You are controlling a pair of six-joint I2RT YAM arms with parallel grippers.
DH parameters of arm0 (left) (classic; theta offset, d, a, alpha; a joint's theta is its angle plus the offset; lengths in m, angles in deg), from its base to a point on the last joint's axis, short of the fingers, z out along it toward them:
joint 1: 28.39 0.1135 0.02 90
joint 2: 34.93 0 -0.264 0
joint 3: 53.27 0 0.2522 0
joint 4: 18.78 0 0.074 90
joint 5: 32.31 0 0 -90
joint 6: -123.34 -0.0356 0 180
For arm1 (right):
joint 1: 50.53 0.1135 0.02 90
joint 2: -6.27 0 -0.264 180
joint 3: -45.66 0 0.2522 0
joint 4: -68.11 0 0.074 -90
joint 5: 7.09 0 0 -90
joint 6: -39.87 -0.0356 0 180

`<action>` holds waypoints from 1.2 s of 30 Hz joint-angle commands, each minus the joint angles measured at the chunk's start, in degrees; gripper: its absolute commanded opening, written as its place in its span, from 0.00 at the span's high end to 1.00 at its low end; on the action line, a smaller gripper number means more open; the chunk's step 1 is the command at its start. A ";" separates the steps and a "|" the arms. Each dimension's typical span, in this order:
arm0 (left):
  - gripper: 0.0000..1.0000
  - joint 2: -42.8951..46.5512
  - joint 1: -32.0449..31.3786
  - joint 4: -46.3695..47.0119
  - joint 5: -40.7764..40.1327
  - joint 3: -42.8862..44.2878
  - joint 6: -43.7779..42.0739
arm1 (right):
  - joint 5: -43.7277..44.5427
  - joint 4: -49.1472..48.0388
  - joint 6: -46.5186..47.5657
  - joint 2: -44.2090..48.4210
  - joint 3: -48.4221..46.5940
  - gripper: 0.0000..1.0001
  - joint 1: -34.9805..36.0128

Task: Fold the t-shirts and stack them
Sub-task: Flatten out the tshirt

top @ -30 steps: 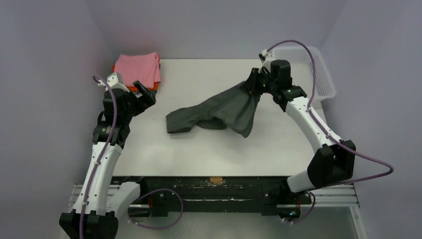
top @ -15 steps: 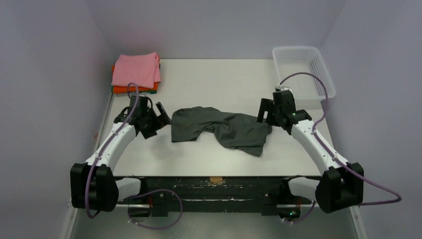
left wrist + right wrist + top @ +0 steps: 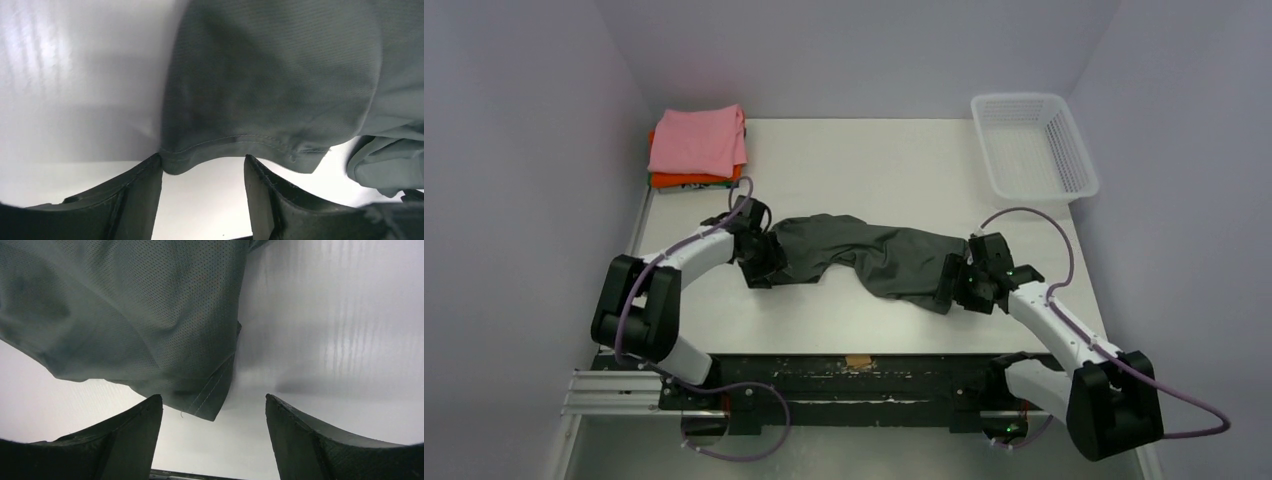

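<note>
The charcoal-grey t-shirt [image 3: 864, 255] lies crumpled across the middle of the table. My left gripper [image 3: 769, 268] is open at its left hem corner; in the left wrist view the stitched hem [image 3: 235, 142] lies just ahead of the gripper [image 3: 202, 160], touching the left fingertip [image 3: 152, 165]. My right gripper [image 3: 952, 290] is open at the shirt's right corner; in the right wrist view that corner [image 3: 210, 400] lies between the fingers [image 3: 140, 425], with the gripper [image 3: 212, 402] not closed on it. A folded pink shirt [image 3: 698, 140] rests on a folded orange one [image 3: 692, 181] at the back left.
A white mesh basket [image 3: 1032, 148] stands at the back right corner of the table [image 3: 874, 160]. The table's near edge and the arm-base rail [image 3: 854, 375] run along the bottom.
Both arms have come down and toward the near edge. The right gripper let go of the grey shirt, which now lies on the table; both open grippers now sit at its two near corners.
</note>
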 commanded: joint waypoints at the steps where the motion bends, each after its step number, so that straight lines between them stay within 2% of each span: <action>1: 0.45 -5.21 -2.31 3.63 -1.91 2.74 1.37 | -3.19 -6.79 -1.64 -3.34 1.72 0.27 0.71; 4: 0.65 -9.48 -2.57 4.79 -2.68 5.45 1.60 | -4.33 -9.32 -0.38 -7.13 2.26 0.29 1.24; 5: 0.75 -10.67 -2.57 4.69 -2.91 6.54 1.49 | -4.80 -9.72 0.18 -8.59 2.00 0.30 1.46; 7: 1.00 -11.91 -2.73 4.78 -4.12 8.02 1.49 | -4.92 -10.43 1.00 -11.22 1.46 0.34 2.05; 10: 1.00 -10.17 -2.86 4.92 -4.75 8.23 1.13 | -6.71 -9.83 1.83 -14.08 0.25 0.55 2.94; 13: 1.00 -3.57 -3.45 5.50 -5.45 5.58 0.60 | -6.97 -6.34 1.87 -12.88 -0.90 0.88 3.72; 15: 1.00 2.78 -3.90 5.51 -6.05 3.66 -0.06 | -4.72 -1.57 2.59 -9.82 -2.97 0.99 3.74; 20: 1.00 22.16 -5.21 4.57 -7.93 2.30 -2.31 | -2.12 7.81 4.00 -1.47 -12.01 1.00 3.69; 23: 1.00 33.55 -5.52 5.41 -10.71 4.37 -4.29 | 0.44 10.72 3.89 0.48 -19.27 1.00 3.65; 26: 1.00 40.84 -5.56 7.39 -12.08 8.61 -7.59 | 3.37 12.33 4.58 1.06 -27.32 1.00 3.64; 31: 1.00 43.15 -5.56 15.21 -12.72 17.97 -13.91 | 10.97 7.19 6.22 1.57 -40.58 1.00 3.51; 34: 1.00 38.31 -5.54 17.20 -16.33 28.02 -18.61 | 12.54 1.63 6.85 -0.14 -47.65 1.00 3.47; 36: 1.00 33.90 -5.48 15.04 -18.32 35.71 -21.33 | 11.03 -0.36 8.35 -2.32 -52.08 1.00 3.38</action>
